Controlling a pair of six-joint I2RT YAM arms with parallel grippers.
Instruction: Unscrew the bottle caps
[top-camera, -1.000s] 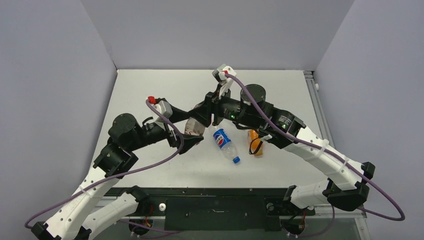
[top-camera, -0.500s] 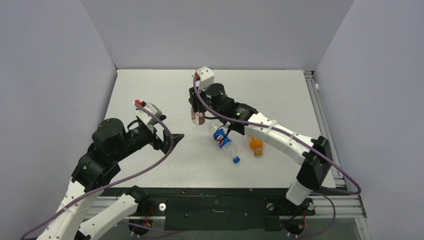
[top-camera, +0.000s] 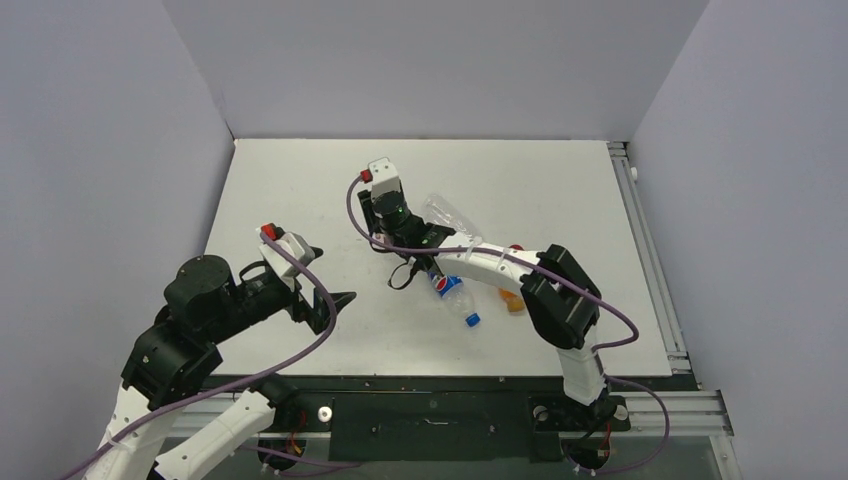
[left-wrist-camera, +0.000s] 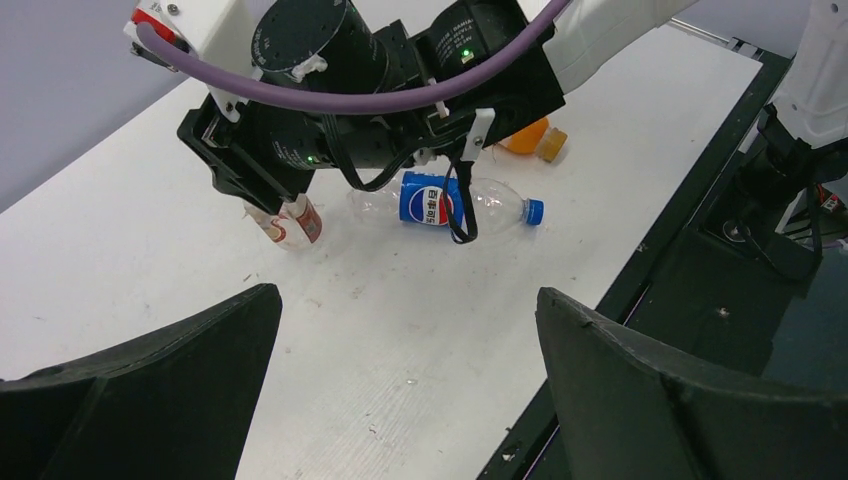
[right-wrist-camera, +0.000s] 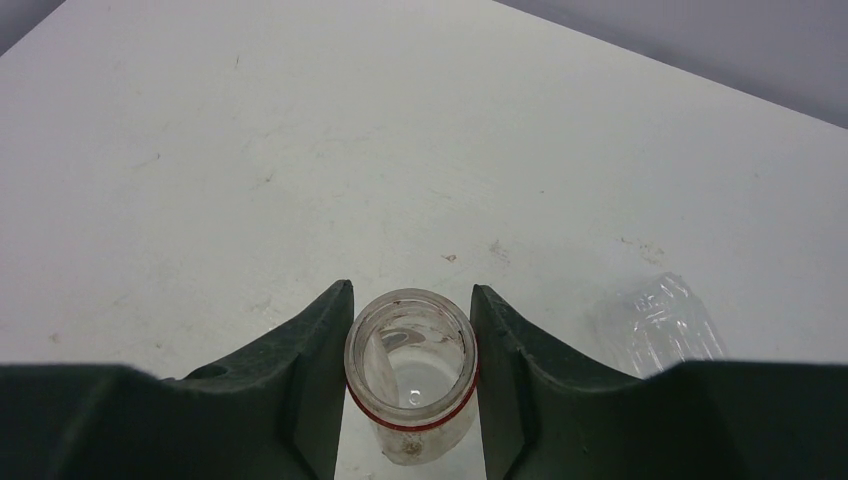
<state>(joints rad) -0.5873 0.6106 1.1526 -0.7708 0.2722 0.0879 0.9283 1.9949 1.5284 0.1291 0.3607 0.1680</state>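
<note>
The right arm has swung left. The right end effector (right-wrist-camera: 410, 298) pinches the short red-labelled bottle (right-wrist-camera: 410, 380), uncapped, just left of the lying Pepsi bottle (left-wrist-camera: 440, 199) on the counter (right-wrist-camera: 300, 150). The left end effector (left-wrist-camera: 405, 300) stands spread, empty, near-left.

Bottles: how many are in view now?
4. The Pepsi bottle lies mid-table; the orange bottle beside it, partly under the right arm; the clear unlabelled bottle farther back; the reddish-label bottle in the right gripper.

Four bottles — Pepsi bottle (left-wrist-camera: 430, 197), orange bottle (left-wrist-camera: 525, 137), clear bottle (top-camera: 446, 213), red-labelled bottle (left-wrist-camera: 292, 225), two arms (top-camera: 200, 300) (top-camera: 495, 262)
</note>
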